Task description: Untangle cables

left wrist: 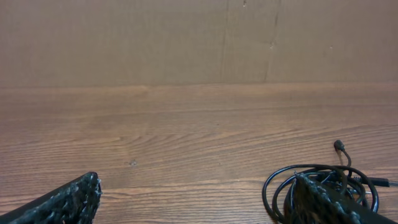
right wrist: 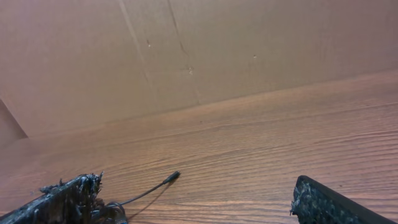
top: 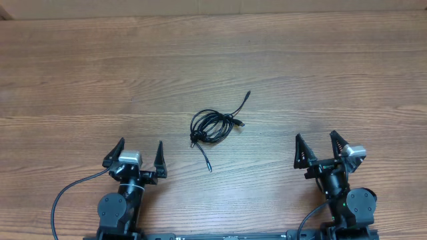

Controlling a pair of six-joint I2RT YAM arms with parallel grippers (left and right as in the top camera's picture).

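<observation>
A wood-grain table [top: 80, 80] is seen from overhead, with the cables [top: 213, 127] coiled near its middle, well apart from the left gripper [top: 140, 148] and right gripper [top: 315, 139], both spread wide and empty, while a brown cardboard wall [left wrist: 124, 37] is shown mostly by the wrist views.

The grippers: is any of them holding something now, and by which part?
Nothing is held. The left gripper and the right gripper are open, and the cables lie apart from both.
</observation>
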